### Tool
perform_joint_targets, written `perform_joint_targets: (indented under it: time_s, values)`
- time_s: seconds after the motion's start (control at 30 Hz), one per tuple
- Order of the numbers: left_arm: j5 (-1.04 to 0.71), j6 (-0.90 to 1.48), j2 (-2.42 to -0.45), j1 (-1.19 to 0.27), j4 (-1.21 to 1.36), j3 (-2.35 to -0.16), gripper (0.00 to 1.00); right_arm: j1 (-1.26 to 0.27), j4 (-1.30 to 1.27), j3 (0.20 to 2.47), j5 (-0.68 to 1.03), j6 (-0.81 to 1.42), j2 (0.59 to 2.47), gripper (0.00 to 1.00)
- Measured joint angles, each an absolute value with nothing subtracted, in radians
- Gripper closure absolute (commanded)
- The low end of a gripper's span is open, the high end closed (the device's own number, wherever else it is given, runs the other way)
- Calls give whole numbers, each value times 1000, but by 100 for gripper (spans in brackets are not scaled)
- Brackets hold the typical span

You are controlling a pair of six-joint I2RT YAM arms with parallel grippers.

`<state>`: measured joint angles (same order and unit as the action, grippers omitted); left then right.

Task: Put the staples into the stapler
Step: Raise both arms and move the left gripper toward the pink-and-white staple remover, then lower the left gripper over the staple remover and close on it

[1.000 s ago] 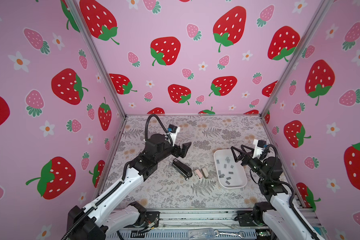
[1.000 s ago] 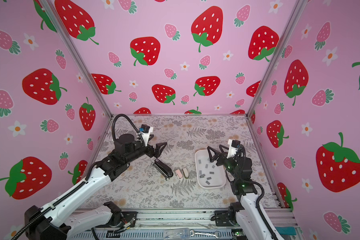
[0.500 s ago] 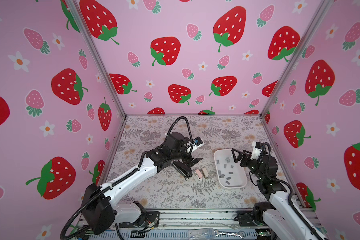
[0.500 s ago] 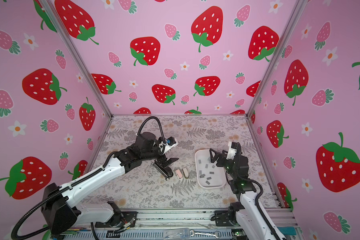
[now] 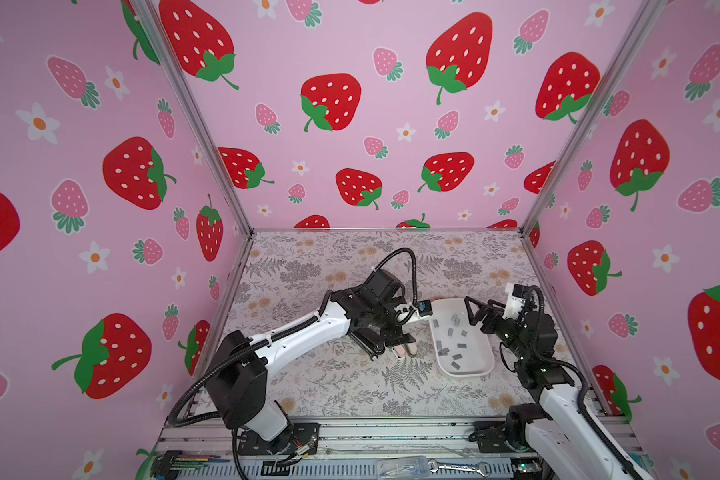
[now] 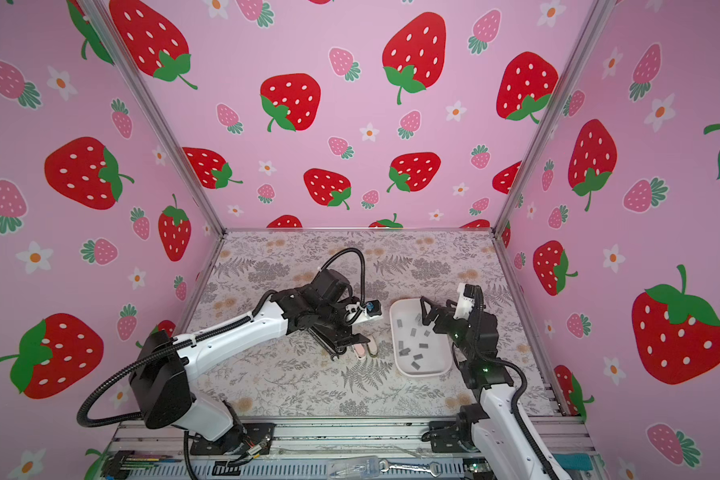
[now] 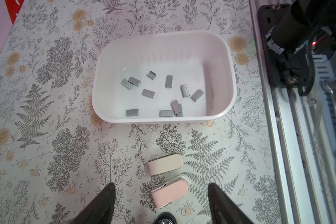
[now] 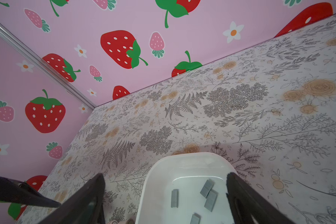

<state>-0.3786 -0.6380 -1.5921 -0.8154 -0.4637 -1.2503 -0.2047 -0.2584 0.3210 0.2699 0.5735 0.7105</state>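
- The stapler (image 5: 366, 345) lies flat on the table (image 5: 350, 390), right beneath the left gripper (image 5: 395, 341); the wrist hides most of it, so whether its lid is raised cannot be told
- In the left wrist view only a dark rounded end of it shows, at the frame edge between the fingers (image 7: 103, 203); the arm sits this low probably to take hold of the body or lid before any loading
- The left gripper's jaws stand apart and clasp nothing, with bare table showing inside each finger
- The staples (image 7: 148, 93) lie loose in the white tray (image 7: 163, 119), out ahead of the left gripper's tips and directly under the right gripper (image 5: 474, 311); none shows in the stapler
- The right gripper hangs spread wide over the tray's far end, holding nothing; a few strips lie between its fingers, so it looks poised to pick one
- The tray keeps the strips gathered just beside the stapler, which makes for a short carry
- The pink mini stapler (image 7: 170, 192) lies between the left gripper's fingertips, and the beige one (image 7: 165, 164) just beyond it toward the tray; neither belongs to the job, and jaws shutting here could catch the pink one instead
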Motion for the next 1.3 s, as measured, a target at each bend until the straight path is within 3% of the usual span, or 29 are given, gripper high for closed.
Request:
perform_joint_targets:
  time_s: [1.3]
  values:
    - [-199,-818,-1967,-904,-694,-1518,33,-205,-260,321,191,555,700,1]
